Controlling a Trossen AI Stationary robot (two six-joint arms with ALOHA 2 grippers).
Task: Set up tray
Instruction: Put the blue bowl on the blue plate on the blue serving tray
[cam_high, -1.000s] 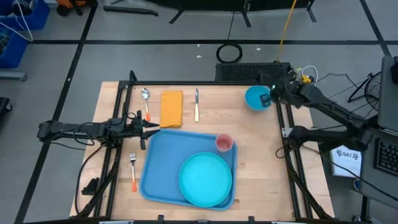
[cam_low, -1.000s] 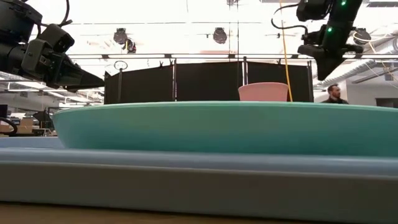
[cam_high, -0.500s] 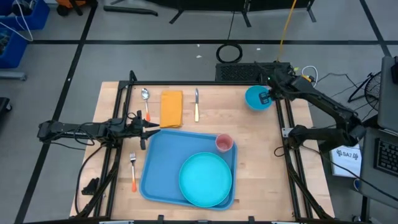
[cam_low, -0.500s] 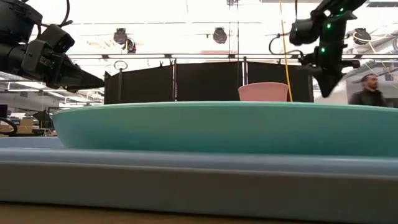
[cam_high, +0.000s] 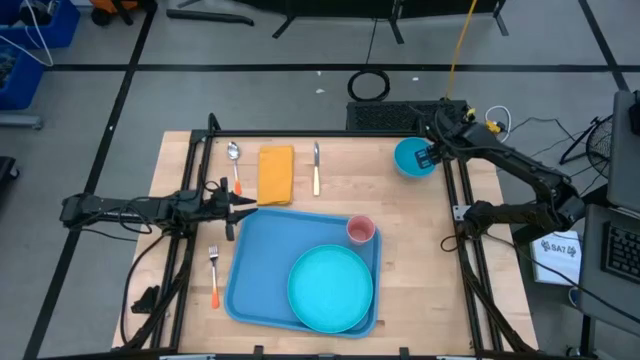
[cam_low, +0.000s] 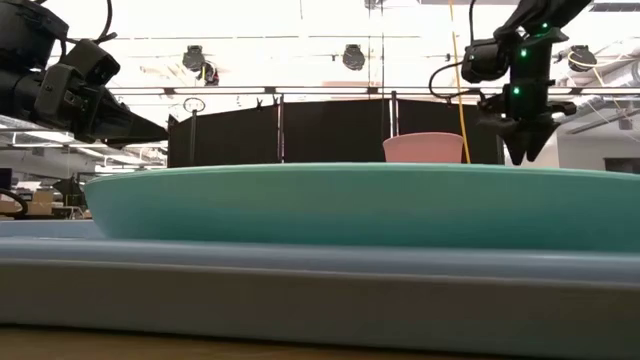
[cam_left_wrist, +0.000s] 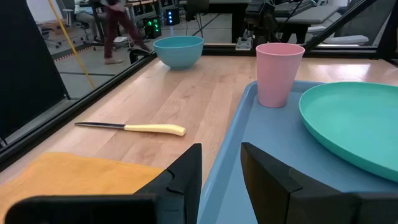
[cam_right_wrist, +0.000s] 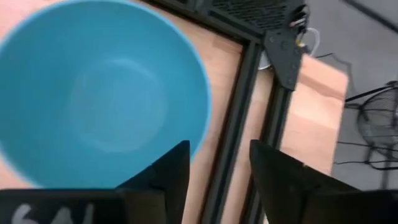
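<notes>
The blue tray (cam_high: 262, 262) lies on the table's near middle. The round turquoise plate (cam_high: 330, 288) lies on it, and the pink cup (cam_high: 360, 231) stands in its far right corner. A blue bowl (cam_high: 408, 157) sits at the table's far right. My right gripper (cam_right_wrist: 219, 146) is open and points down over the bowl's right rim (cam_right_wrist: 200, 109), one finger over the hollow and one outside; I see no touch. My left gripper (cam_left_wrist: 221, 152) hovers open at the tray's far left corner (cam_high: 243, 213), holding nothing.
Along the far edge lie a spoon (cam_high: 233, 158), an orange napkin (cam_high: 276, 173) and a knife (cam_high: 316, 168). A fork (cam_high: 214, 272) lies left of the tray. The black frame rail (cam_right_wrist: 233, 155) runs close beside the bowl. Bare wood shows between the knife and the bowl.
My right gripper has come down toward the blue bowl and now hangs low over its right rim, pointing down at a tilt. The bowl, the tray and the things on it have stayed in place.
</notes>
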